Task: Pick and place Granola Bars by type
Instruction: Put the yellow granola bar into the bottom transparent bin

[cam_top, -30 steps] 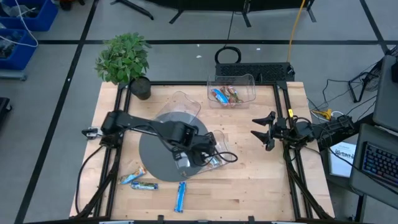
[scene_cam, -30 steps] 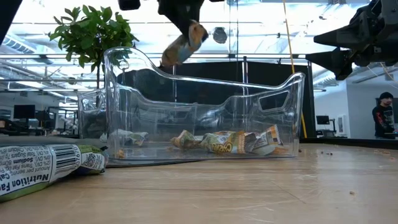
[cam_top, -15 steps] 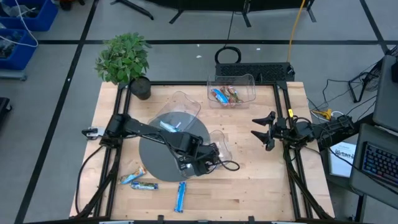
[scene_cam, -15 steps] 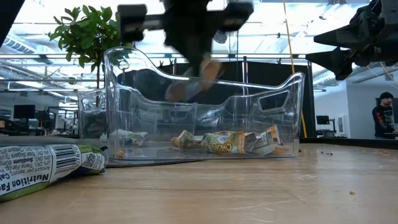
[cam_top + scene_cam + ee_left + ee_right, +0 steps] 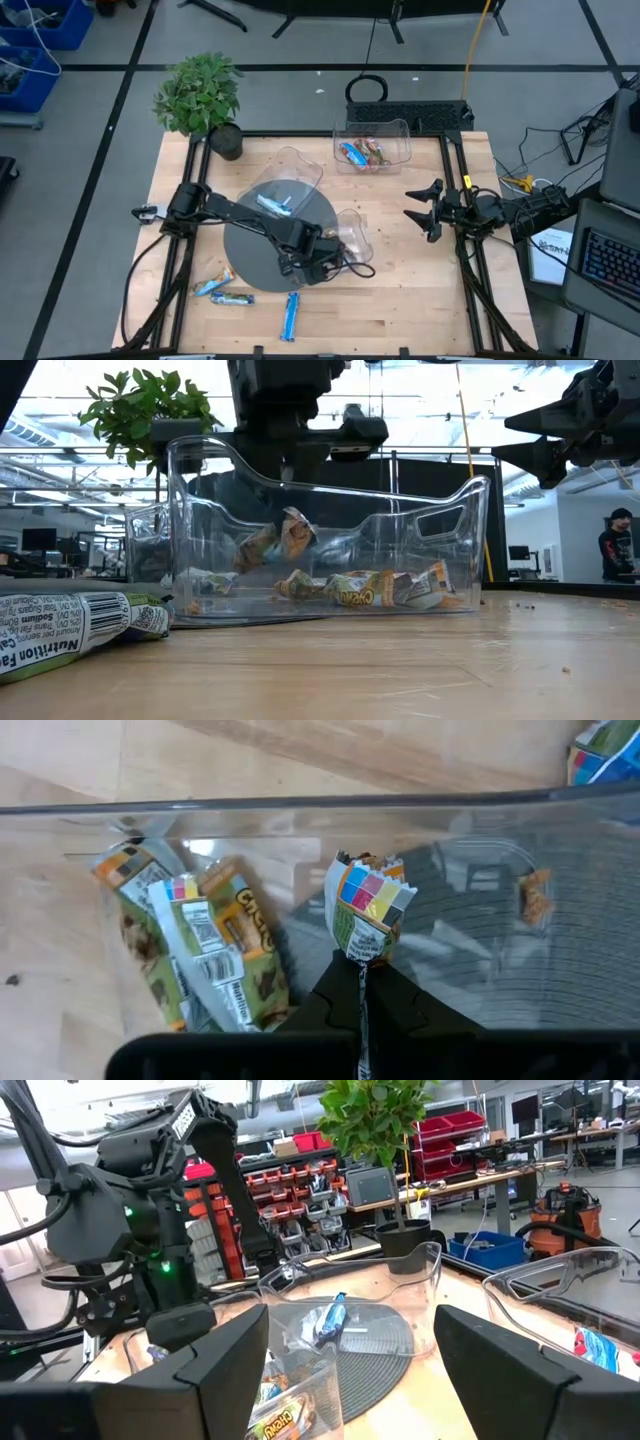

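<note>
A robotics lab: red parts-bin racks (image 5: 300,1190) upper centre, cluttered workbenches (image 5: 530,1145) upper right, blue storage crates (image 5: 35,45) upper left.

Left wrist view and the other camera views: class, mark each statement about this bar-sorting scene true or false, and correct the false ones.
1. The left hand is shut on a granola bar inside a clear bin. True.
2. The right hand is carrying a bar. False: it is open and empty, waiting at the table's right side.
3. Other bars already lie in the bin that the left hand is in. True.
4. No bars remain loose on the table. False: three loose bars lie near its front edge.
5. The potted plant stands in the middle of the table. False: it stands at the far left corner.
</note>
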Robot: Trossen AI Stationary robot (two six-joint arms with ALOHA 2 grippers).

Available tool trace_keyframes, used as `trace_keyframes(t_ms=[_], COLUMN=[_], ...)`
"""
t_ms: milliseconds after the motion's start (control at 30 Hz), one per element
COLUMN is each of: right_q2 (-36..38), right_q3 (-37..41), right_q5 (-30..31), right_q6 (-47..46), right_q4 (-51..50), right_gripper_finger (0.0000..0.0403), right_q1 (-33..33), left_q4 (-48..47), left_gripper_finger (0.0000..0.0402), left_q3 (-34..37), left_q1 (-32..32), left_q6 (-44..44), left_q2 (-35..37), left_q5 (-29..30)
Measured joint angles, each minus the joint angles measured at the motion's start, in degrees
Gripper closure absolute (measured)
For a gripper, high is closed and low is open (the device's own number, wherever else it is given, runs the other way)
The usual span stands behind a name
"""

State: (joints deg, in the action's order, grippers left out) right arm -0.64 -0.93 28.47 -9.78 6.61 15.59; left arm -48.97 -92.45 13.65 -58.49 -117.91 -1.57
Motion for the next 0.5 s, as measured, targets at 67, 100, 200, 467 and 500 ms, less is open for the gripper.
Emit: trace_keyframes(t_ms=[67, 100, 200, 467, 500], right_q2=[0.00, 0.00, 0.00, 0.00, 0.00], right_q3=[-0.01, -0.02, -0.02, -0.02, -0.01], right_q5=[-0.01, 0.00, 0.00, 0.00, -0.01], right_q6=[0.00, 0.00, 0.00, 0.00, 0.00], right_q4=[-0.02, -0.01, -0.02, 0.00, 0.01], right_gripper_finger=[0.0124, 0.0124, 0.0124, 0.0124, 0.0124], right_q1=[0.01, 0.00, -0.01, -0.01, -0.01], left_q4=[0.26, 0.66, 1.97, 1.55, 1.55], left_gripper_finger=[0.0399, 0.0395, 0.0374, 0.0304, 0.0295], left_q3=[0.10, 0.10, 0.08, 0.03, 0.03], left_q1=[0.00, 0.00, 0.04, 0.02, 0.02], left_q6=[0.65, 1.01, 1.97, 1.63, 1.65], left_q2=[0.00, 0.00, 0.13, 0.13, 0.11], left_q5=[0.18, 0.79, 3.54, 7.44, 7.42])
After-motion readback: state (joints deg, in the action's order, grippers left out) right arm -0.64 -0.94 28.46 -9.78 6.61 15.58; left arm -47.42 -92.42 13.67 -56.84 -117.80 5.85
